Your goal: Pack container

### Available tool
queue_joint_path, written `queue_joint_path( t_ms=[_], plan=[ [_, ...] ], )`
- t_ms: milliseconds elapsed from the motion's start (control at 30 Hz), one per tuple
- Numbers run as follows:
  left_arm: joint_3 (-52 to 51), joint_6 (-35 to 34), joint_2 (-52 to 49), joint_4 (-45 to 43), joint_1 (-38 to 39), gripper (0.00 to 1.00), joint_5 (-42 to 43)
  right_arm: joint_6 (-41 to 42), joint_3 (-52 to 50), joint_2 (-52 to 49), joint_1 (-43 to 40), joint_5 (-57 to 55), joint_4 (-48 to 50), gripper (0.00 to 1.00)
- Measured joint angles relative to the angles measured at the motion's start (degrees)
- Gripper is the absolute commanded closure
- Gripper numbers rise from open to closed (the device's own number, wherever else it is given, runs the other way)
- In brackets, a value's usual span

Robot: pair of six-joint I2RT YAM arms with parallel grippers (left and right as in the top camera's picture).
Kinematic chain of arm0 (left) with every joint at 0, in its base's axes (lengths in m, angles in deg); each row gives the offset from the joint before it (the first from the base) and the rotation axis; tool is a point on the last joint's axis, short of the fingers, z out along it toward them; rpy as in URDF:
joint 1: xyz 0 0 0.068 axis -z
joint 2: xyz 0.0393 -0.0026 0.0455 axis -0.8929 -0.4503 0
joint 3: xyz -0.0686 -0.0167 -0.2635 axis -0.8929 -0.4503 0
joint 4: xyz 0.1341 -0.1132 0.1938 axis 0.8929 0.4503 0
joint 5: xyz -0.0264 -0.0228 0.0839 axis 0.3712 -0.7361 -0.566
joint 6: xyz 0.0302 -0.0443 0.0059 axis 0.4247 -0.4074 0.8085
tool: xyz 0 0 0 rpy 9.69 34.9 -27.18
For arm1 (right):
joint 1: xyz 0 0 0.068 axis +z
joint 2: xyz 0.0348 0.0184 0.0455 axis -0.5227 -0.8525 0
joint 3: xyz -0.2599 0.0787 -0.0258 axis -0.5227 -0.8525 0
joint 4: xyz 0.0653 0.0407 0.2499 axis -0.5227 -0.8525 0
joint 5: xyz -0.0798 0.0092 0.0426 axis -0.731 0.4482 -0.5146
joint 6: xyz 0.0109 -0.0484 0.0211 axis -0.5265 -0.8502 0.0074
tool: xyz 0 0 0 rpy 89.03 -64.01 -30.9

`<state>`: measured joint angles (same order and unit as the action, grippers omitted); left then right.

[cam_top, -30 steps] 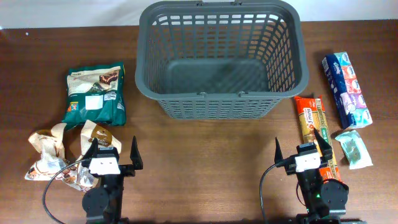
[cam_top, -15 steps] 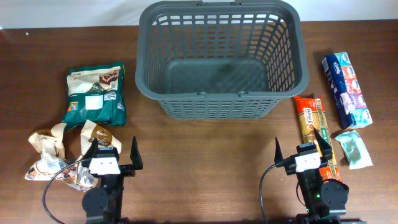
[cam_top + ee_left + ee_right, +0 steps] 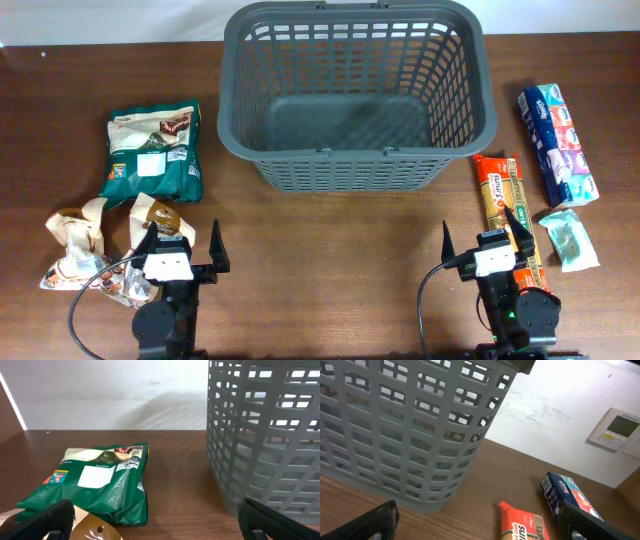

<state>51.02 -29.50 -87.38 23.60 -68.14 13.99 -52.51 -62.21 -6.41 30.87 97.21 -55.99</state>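
Note:
The dark grey slotted container (image 3: 232,120) stands empty at the back middle of the table; its lattice wall also shows in the left wrist view (image 3: 265,450) and the right wrist view (image 3: 395,435). My left gripper (image 3: 180,245) is open and empty near the front left, beside brown snack packs (image 3: 75,250). A green bag (image 3: 152,152) lies ahead of it, also in the left wrist view (image 3: 100,482). My right gripper (image 3: 485,238) is open and empty at the front right, over the near end of an orange spaghetti pack (image 3: 505,200), which also shows in the right wrist view (image 3: 525,525).
A blue tissue pack (image 3: 556,143) lies at the far right, also in the right wrist view (image 3: 565,492). A small pale green packet (image 3: 568,238) lies in front of it. A white wall runs behind the table.

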Motion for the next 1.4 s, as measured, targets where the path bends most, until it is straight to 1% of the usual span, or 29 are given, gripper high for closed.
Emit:
queue_joint_path(
  t_ms=[667,833,933,1000,1133,1267,1400],
  plan=[
    [0.0,0.0,0.0,0.0,0.0,0.01,0.02,0.57,0.0,0.0,0.0,0.02,0.72,0.01],
    [0.0,0.0,0.0,-1.05,0.0,0.01,0.02,7.1,0.0,0.0,0.0,0.04,9.11,0.01],
    [0.0,0.0,0.0,-5.07,0.0,0.01,0.11,11.93,0.0,0.0,0.0,0.15,14.58,0.01],
    [0.02,0.0,0.0,-6.78,0.0,0.01,0.57,14.84,0.0,0.0,0.0,1.14,17.38,0.01],
    [0.9,0.0,-0.11,-7.1,0.0,0.01,2.71,20.9,0.0,0.02,0.0,4.9,25.16,0.01],
    [5.2,-0.02,-2.38,-7.08,0.0,0.01,4.0,26.62,0.55,0.0,0.0,7.52,29.09,0.01],
    [13.25,0.0,-7.65,-7.28,0.0,0.01,5.09,30.51,4.39,0.0,0.0,9.16,29.73,0.01]
  ],
)
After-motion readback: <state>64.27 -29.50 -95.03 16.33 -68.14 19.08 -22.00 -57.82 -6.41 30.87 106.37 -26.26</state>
